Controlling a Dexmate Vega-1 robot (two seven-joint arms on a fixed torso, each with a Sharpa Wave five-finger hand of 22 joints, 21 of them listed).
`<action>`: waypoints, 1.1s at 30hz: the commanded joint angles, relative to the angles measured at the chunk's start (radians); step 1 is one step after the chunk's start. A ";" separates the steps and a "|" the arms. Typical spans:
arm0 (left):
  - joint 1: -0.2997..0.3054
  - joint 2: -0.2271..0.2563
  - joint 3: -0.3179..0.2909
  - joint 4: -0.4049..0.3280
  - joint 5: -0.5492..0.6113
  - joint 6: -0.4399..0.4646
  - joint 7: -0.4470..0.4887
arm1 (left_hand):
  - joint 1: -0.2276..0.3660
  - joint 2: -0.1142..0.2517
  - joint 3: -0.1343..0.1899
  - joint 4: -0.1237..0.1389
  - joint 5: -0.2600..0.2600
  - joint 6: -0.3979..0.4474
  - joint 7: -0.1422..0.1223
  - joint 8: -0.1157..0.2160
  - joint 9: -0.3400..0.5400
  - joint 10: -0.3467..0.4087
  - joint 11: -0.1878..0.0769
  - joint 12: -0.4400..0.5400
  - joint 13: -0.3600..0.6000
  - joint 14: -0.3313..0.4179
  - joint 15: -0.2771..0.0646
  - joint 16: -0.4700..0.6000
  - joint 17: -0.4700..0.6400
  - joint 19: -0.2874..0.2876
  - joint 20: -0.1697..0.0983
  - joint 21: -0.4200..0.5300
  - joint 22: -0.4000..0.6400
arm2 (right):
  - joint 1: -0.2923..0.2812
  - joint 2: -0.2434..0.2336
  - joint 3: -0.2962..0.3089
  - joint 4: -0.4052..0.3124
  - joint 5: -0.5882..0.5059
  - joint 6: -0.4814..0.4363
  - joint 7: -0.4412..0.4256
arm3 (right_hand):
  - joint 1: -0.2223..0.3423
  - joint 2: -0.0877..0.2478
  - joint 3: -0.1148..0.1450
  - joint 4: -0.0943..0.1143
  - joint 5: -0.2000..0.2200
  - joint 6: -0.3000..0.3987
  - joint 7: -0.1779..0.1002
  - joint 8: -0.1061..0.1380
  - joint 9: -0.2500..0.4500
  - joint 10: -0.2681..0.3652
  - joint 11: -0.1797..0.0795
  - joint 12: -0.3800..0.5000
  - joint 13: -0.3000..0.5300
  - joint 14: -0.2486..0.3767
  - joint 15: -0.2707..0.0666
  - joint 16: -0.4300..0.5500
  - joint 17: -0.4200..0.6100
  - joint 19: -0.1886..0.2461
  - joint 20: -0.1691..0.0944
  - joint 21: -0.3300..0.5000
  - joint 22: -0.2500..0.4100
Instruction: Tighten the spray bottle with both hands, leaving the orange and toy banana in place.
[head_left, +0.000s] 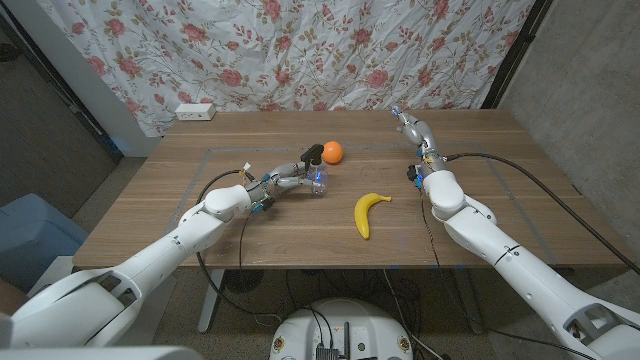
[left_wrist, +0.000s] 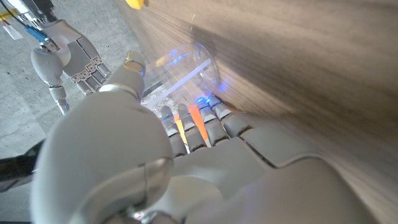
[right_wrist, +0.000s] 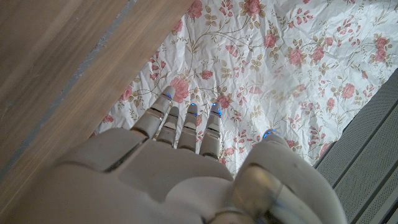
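Note:
A clear spray bottle (head_left: 316, 179) with a dark nozzle stands at the table's middle, and my left hand (head_left: 285, 182) is open at its body from the left. In the left wrist view my fingers (left_wrist: 199, 121) are open beside the see-through bottle (left_wrist: 186, 68). An orange (head_left: 332, 152) sits just behind and right of the bottle. A yellow toy banana (head_left: 368, 213) lies in front and to the right. My right hand (head_left: 415, 130) is raised over the back right of the table, fingers apart and holding nothing. In its own wrist view the right hand (right_wrist: 186, 162) points at the floral curtain.
The wooden table (head_left: 480, 170) has a thin taped rectangle around the work area. A white power strip (head_left: 195, 112) lies at the back left edge. A floral curtain (head_left: 300, 50) hangs behind. Cables trail along both arms.

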 joint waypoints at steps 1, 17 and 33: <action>-0.003 0.006 -0.001 0.006 -0.004 0.004 -0.015 | 0.001 -0.016 -0.007 -0.002 0.002 -0.018 0.008 -0.022 0.001 -0.025 0.011 0.003 -0.013 -0.022 -0.065 -0.001 0.000 -0.012 0.004 -0.004 0.002 | -0.003 0.002 -0.003 -0.001 -0.003 -0.003 -0.006 | 0.002 0.001 0.006 -0.003 -0.001 0.010 -0.001 0.010 0.001 0.013 0.001 0.006 0.001 0.006 0.005 0.000 -0.001 0.004 0.000 0.003 0.001; -0.006 0.011 -0.012 0.025 -0.037 -0.001 -0.057 | -0.035 -0.032 -0.021 0.010 -0.016 -0.123 0.054 -0.147 0.000 -0.175 0.025 0.000 -0.091 -0.194 -0.012 -0.007 -0.003 -0.135 -0.012 -0.019 -0.004 | -0.002 -0.001 -0.005 -0.002 0.018 -0.020 0.013 | -0.015 -0.008 0.000 0.000 -0.008 -0.008 -0.001 0.002 0.001 0.000 0.008 0.000 0.002 -0.010 0.016 -0.006 -0.003 -0.012 0.011 -0.002 0.001; 0.023 0.065 -0.041 -0.048 -0.096 0.033 -0.114 | -0.128 -0.033 -0.040 0.030 -0.023 -0.227 0.106 -0.183 0.001 -0.289 0.077 -0.003 -0.108 -0.319 0.030 -0.007 -0.003 -0.280 -0.019 -0.024 -0.004 | -0.001 0.002 0.000 0.035 0.083 0.006 0.065 | -0.063 -0.033 -0.023 0.008 -0.019 -0.138 0.029 -0.019 0.001 -0.044 0.029 -0.009 0.000 -0.037 0.039 -0.014 -0.009 -0.037 0.020 -0.004 0.001</action>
